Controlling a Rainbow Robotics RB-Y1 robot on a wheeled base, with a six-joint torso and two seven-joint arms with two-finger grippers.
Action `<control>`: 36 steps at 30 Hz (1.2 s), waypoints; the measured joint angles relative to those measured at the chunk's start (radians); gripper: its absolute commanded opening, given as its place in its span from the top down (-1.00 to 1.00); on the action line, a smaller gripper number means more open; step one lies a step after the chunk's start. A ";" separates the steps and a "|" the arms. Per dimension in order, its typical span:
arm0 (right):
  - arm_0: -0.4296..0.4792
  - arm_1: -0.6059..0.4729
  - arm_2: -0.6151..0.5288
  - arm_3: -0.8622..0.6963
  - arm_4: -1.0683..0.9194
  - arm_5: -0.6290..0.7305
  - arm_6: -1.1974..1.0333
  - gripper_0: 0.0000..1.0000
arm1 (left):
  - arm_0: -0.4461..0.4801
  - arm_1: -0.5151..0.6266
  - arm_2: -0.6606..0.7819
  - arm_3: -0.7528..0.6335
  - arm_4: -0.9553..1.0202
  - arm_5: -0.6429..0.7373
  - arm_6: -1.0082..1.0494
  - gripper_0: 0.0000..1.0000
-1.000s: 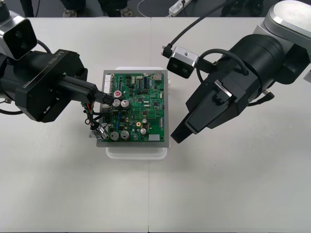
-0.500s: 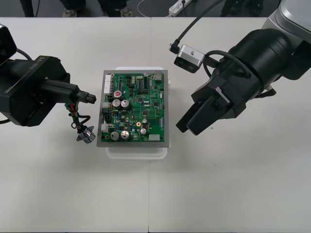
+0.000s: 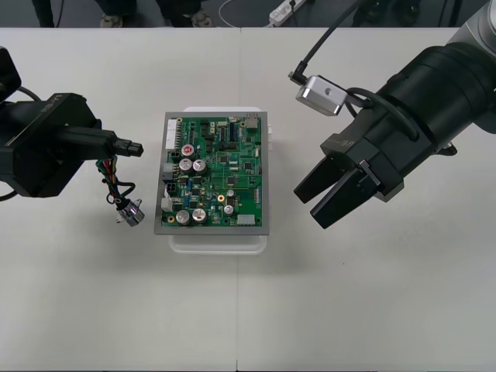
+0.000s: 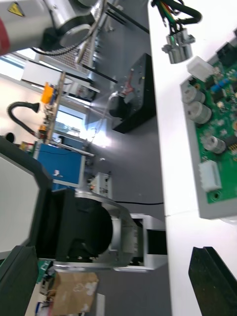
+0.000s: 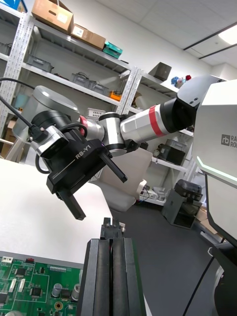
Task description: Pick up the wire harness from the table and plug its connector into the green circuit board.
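The left gripper (image 3: 125,146), fingers pinched on the plug (image 3: 136,147) of the wire harness (image 3: 111,184), holds it just left of the green circuit board (image 3: 217,174), its socket (image 3: 130,213) near the board's edge, while the right gripper (image 3: 313,204) hovers spread on the board's right

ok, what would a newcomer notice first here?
The left hand, just left of the green circuit board, is shut on the black plug of the wire harness, whose metal socket trails beside the board's left edge, not plugged in. The right hand hangs open off the board's right side.
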 measured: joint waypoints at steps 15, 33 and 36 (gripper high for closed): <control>0.055 -0.006 -0.090 -0.096 0.215 0.000 0.000 -0.78 | 0.043 0.000 0.000 0.044 0.002 0.000 -0.136 1.00; 0.084 -0.001 -0.196 -0.259 0.502 0.000 0.000 -0.78 | 0.054 0.000 -0.002 0.115 -0.020 0.000 -0.188 1.00; 0.085 0.011 -0.209 -0.285 0.553 0.000 0.000 -0.78 | 0.054 0.000 -0.013 0.145 -0.021 0.000 -0.189 1.00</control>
